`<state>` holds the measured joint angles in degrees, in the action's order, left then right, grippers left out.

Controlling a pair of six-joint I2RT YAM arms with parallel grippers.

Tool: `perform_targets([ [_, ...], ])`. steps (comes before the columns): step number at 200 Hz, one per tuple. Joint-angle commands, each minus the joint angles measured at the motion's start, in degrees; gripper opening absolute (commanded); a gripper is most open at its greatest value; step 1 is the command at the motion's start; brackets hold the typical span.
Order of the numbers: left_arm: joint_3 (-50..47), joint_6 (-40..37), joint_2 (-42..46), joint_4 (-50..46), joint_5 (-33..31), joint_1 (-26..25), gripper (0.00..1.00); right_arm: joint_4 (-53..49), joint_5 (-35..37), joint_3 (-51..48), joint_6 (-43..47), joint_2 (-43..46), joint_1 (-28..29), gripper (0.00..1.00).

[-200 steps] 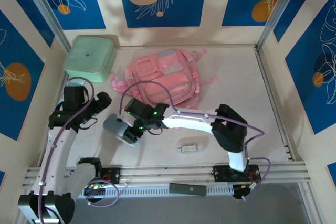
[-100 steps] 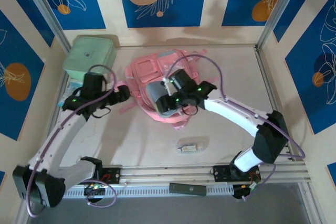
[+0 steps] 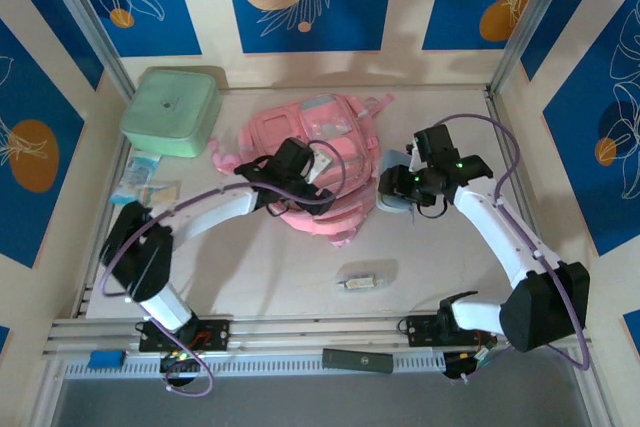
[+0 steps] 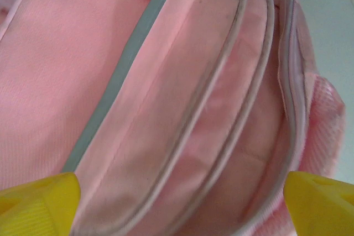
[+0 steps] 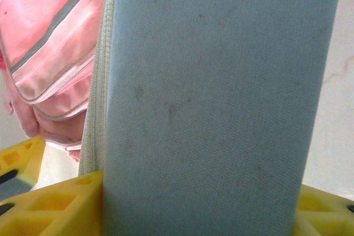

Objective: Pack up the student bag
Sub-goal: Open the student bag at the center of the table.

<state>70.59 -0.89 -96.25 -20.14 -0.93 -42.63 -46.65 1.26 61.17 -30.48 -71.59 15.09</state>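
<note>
The bag (image 3: 355, 147) lies mid-table, toward the far edge. The left gripper (image 3: 305, 165) hangs over its pockets, fingers spread wide. The right gripper (image 3: 405, 187) pinches a grey pouch (image 5: 221, 109) just off the bag's right edge. Table, bare but for a small white item, runs to the near edge.

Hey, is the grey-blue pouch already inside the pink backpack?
No, the right tool grips the grey-blue pouch outside the pink backpack, at its side.
</note>
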Motion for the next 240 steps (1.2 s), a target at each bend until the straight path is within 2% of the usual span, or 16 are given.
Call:
perform_targets([
  [1, 5.14, -8.21, -4.27, 1.74, -1.04, -0.40, 0.90, -0.44, -3.74, -1.34, -0.81, 1.82, -2.11, 0.61],
  [60, 9.67, -12.47, -12.75, 3.24, -7.39, -0.61, 0.72, 0.65, -4.37, -2.67, -0.58, 1.99, -3.34, 0.61],
  [90, 11.51, -12.39, -13.64, 3.96, -10.23, 0.32, 0.47, 1.04, -5.06, -2.97, -0.36, 1.74, -3.40, 0.61],
  [129, 15.13, -12.69, -13.37, 1.57, -8.33, 1.38, 0.00, 0.63, -5.65, -2.59, 0.45, 1.63, -3.40, 0.61],
  [159, 22.19, -7.32, -11.69, -6.10, -5.56, 1.35, 0.00, -1.21, -5.92, -1.02, 1.67, 1.21, -3.45, 0.62],
  [190, 35.53, 6.57, -10.61, -18.33, -5.25, 1.37, 0.00, -0.56, -8.58, 0.27, 1.80, 0.15, -2.85, 0.62],
  [212, 36.38, 15.53, -8.39, -16.77, 0.21, 1.36, 0.00, 2.48, -9.58, 0.91, 0.27, -2.09, -0.97, 0.64],
  [240, 37.46, 23.23, -8.08, -16.41, 2.96, 1.35, 0.00, 4.77, -7.67, 5.16, -0.47, -9.60, 2.72, 0.64],
])
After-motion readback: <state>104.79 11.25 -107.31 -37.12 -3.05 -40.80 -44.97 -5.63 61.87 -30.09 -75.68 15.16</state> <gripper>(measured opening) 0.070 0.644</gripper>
